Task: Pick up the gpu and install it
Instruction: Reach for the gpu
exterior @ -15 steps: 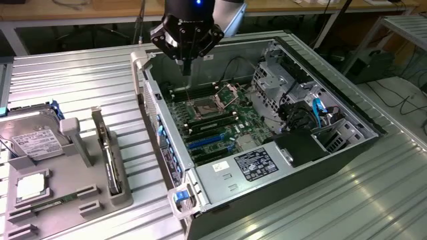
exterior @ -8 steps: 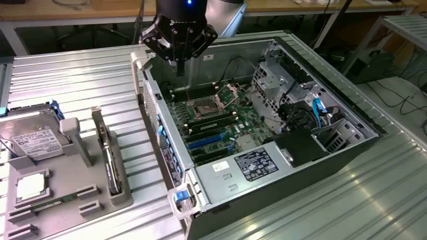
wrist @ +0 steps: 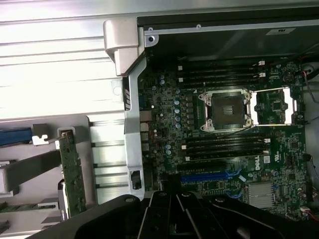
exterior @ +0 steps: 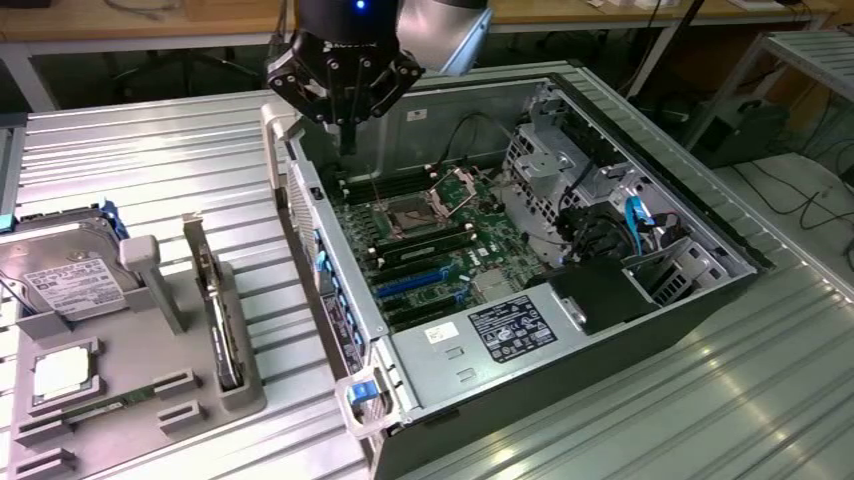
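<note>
The gpu (exterior: 223, 320) stands on edge in a slot of the grey holder (exterior: 247, 395), at the exterior view's left of the open computer case (exterior: 607, 345). It is a thin dark card with a silver bracket at its far end. The wrist view shows the gpu (wrist: 72, 172) edge-on beside the case wall. My gripper (exterior: 347, 135) hangs above the far end of the case, over the motherboard (exterior: 441, 250), well apart from the gpu. Its fingers are shut with nothing between them. In the wrist view the gripper (wrist: 172, 211) points at the board by the memory slots.
A silver hard drive (exterior: 60, 280), a processor chip (exterior: 60, 372) and a green memory stick (exterior: 100, 408) also sit in the holder. The case holds an open processor socket (wrist: 227, 109), cables (exterior: 638, 222) and a drive cage (exterior: 561, 165). Ribbed metal tabletop (exterior: 147, 160) surrounds everything.
</note>
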You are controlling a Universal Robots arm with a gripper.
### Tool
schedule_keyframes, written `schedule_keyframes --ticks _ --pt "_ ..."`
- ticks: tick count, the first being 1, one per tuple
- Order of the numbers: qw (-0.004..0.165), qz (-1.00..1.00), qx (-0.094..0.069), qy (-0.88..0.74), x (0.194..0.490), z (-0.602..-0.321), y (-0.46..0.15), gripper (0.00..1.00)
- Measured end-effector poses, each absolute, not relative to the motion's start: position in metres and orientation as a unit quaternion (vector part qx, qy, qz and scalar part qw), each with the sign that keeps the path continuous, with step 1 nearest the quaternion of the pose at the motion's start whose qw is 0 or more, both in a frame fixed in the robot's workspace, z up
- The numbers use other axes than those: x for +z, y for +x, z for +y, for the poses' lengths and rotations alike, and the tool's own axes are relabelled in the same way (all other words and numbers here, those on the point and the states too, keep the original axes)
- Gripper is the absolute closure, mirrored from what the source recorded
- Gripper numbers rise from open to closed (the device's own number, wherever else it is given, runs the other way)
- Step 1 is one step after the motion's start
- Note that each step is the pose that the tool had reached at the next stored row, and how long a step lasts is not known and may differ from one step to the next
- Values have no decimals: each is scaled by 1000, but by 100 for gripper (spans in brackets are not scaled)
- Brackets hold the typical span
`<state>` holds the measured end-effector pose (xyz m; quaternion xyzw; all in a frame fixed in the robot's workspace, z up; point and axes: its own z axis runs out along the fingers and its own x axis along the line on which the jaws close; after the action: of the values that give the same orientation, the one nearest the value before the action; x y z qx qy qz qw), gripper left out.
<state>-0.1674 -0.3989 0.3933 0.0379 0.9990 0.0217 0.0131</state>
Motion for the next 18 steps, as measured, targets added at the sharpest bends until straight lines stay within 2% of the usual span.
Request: schedule_keyframes --ticks 18 --pt "13 999 22 38 393 -399 -189 89"
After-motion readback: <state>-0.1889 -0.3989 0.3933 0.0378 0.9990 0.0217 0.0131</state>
